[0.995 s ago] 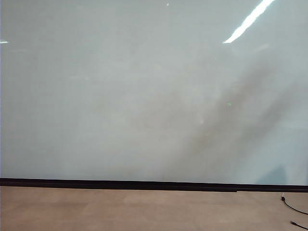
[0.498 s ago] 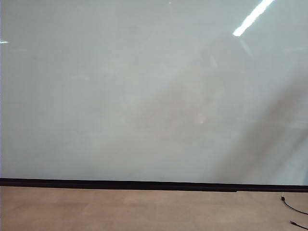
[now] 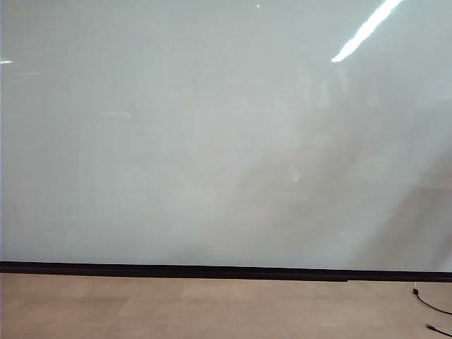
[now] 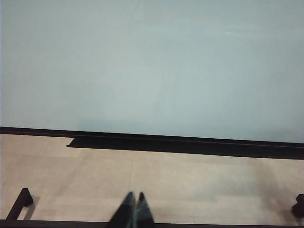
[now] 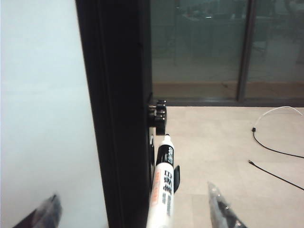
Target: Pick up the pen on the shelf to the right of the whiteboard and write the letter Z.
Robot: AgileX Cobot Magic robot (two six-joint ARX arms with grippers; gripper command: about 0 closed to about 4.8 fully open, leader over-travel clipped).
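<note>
With the right end effector [image 5: 133, 211] spread wide about the pen [image 5: 161, 190] clipped at the whiteboard [image 5: 42, 95] frame's three-o'clock edge, misaligned closure risks dislodging it; left end effector [image 4: 135, 209], fingers together, rests idle.

The whiteboard [image 3: 212, 134] stands behind the floor [image 3: 212, 307]. The pen [image 5: 161, 194] sits upright in a holder on the board's frame [image 5: 118, 114]. Right pincer [image 5: 133, 213] straddles pen and frame; left pincer [image 4: 133, 213] hangs above the floor, facing the board. Cables [image 3: 431, 307] lie at the floor's right edge.
</note>
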